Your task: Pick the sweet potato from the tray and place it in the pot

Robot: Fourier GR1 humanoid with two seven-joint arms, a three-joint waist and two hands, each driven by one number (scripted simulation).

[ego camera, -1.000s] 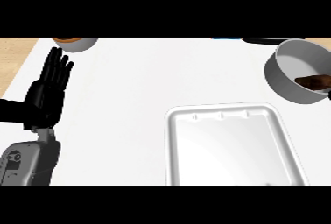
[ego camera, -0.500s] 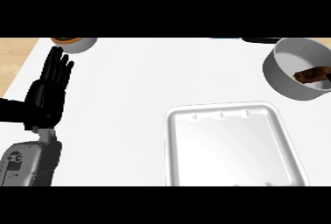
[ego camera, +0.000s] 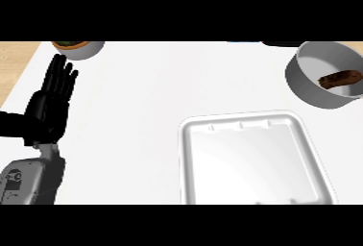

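A brown sweet potato lies inside the grey pot at the upper right. The white tray fills the lower middle of the view with nothing on it. At the left edge my left hand rests open, fingers straight and pointing up, far from both tray and pot. My right hand shows nowhere in the head view.
A small bowl with dark contents stands at the top left, just above the left hand's fingertips. A dark object shows at the top edge beside the pot. Wooden surface borders the white counter at far left.
The sweet potato has shifted from the pot's right wall toward its middle. The left hand and the tray have stayed where they were.
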